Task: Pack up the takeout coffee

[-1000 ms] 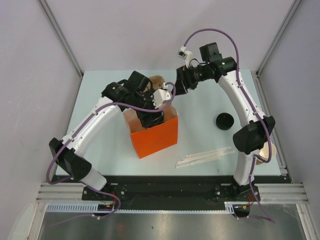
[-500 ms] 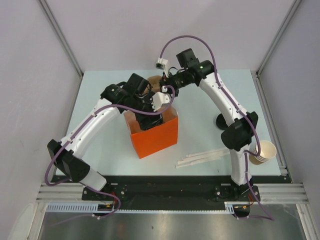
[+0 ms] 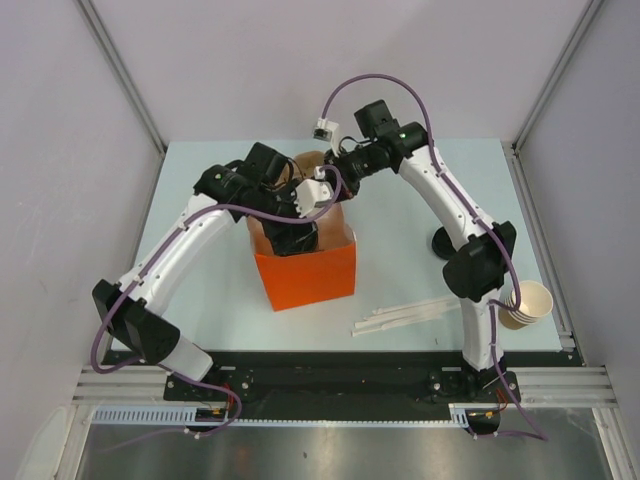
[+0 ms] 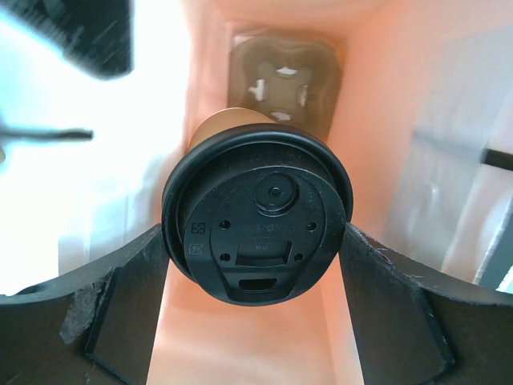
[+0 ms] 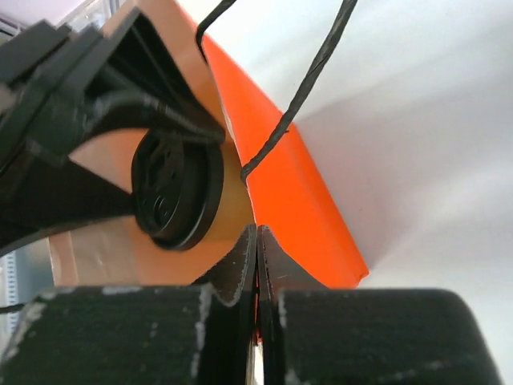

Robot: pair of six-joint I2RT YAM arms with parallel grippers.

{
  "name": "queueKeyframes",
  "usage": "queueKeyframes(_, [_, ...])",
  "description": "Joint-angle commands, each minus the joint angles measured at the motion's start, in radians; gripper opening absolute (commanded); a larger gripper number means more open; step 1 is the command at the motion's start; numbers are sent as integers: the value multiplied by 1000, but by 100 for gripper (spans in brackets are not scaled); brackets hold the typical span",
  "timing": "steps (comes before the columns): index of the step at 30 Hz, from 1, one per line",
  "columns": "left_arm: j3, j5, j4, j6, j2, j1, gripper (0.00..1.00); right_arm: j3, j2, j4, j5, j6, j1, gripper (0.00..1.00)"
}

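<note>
Step in hand, likely: cup insertion into bag. Takeout coffee [image 4: 258,216] lid-up inside mouth of orange bag [image 3: 312,275], above cardboard carrier [image 4: 282,80] on bag floor. Left gripper [image 4: 255,249] clamped on lid rim. Right gripper [image 5: 256,241] pinched together on bag's far rim, probably steadying it. Next: straight descent, seat cup in carrier slot, release; mind bag walls.

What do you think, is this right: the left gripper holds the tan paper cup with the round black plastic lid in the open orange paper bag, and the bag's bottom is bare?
Not quite. The left wrist view shows a tan moulded pulp cup tray at the bottom of the orange paper bag. Otherwise yes: the left gripper holds the tan lidded paper cup in that bag.
</note>
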Motion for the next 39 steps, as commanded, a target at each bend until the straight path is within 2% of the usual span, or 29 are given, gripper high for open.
queueKeyframes(1, [-8,10,4,26,-40,21,45,-73,-111,24,-24,52,0,0])
queueKeyframes(2, [-13,14,7,29,-40,23,45,-108,-118,36,-21,45,3,0])
queueKeyframes(3, [-19,14,15,28,-40,23,45,-112,-118,39,-12,37,7,8])
queueKeyframes(4, [-28,15,18,28,-39,23,45,-109,-111,39,-6,35,12,30])
queueKeyframes(6, [-36,17,29,28,-42,21,45,-60,-77,31,11,49,15,43])
queueKeyframes(7, [-42,17,30,29,-43,21,44,-38,-66,28,20,52,16,47])
queueKeyframes(13, [-56,21,35,34,-50,21,44,17,-22,30,51,54,29,53])
queueKeyframes(17, [-62,27,37,29,-51,21,44,5,-10,14,68,20,61,52])
queueKeyframes(18, [-67,26,40,28,-56,23,44,-4,-8,10,80,11,70,48])
queueKeyframes(20, [-73,26,46,29,-62,23,44,-6,-3,14,89,18,72,35])
queueKeyframes(21, [-83,20,52,28,-65,21,44,-9,-2,24,110,41,72,23])
queueKeyframes(25, [-119,14,73,23,-89,21,43,3,-14,94,138,72,62,0])
queueKeyframes(31, [-208,-22,145,25,-140,9,43,-7,-82,229,146,117,67,0])
queueKeyframes(34, [-289,-68,210,32,-194,-14,43,-66,-138,293,161,124,75,0])
queueKeyframes(39, [-445,-137,323,31,-270,-39,43,-269,-250,413,253,78,115,0])
